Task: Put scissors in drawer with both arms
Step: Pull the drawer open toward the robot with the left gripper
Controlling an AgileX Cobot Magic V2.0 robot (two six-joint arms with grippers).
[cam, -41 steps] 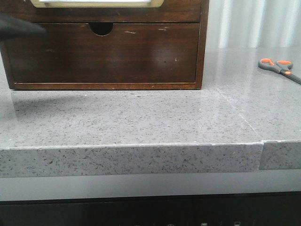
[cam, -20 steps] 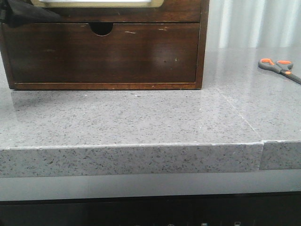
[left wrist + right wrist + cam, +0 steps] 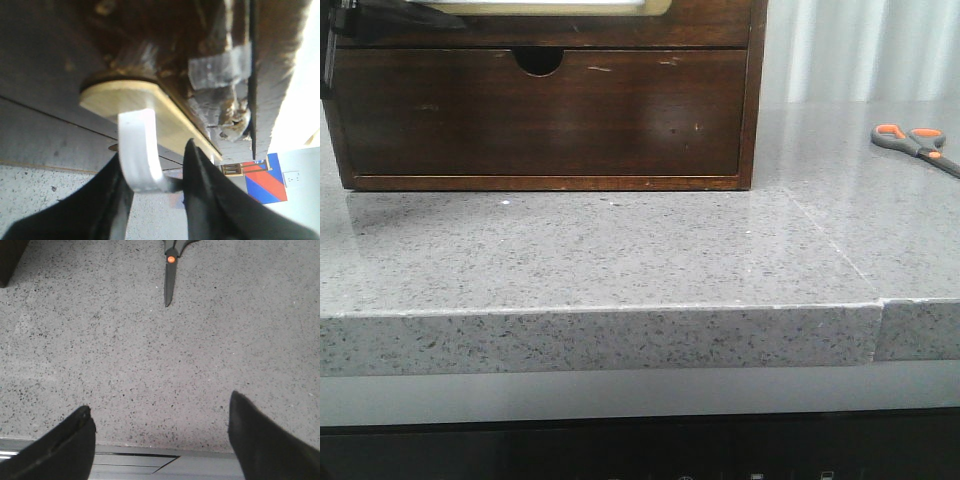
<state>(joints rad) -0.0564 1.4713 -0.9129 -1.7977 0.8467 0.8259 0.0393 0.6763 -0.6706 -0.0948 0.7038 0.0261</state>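
Note:
The scissors (image 3: 918, 143) lie on the grey counter at the far right, well away from the cabinet. In the right wrist view their blades (image 3: 169, 275) point toward my right gripper (image 3: 160, 402), which is open and empty above the counter's front edge. Only the lower strip of the drawer (image 3: 710, 22) with the cream-framed panel (image 3: 655, 7) shows at the top of the front view. My left gripper (image 3: 155, 150) is closed around the drawer's white curved handle (image 3: 139, 145), which hangs from a cream plate (image 3: 125, 97). My left arm (image 3: 334, 25) shows only at the top left corner.
Below the drawer is a plain dark drawer front with a half-round notch (image 3: 538, 60). The cabinet (image 3: 751, 100) stands on the speckled grey counter (image 3: 600, 250), which has a seam (image 3: 876, 330) near its right front edge.
My left arm has risen from beside the lower drawer front to the top left corner, at the upper drawer. The scissors have not moved on the counter.

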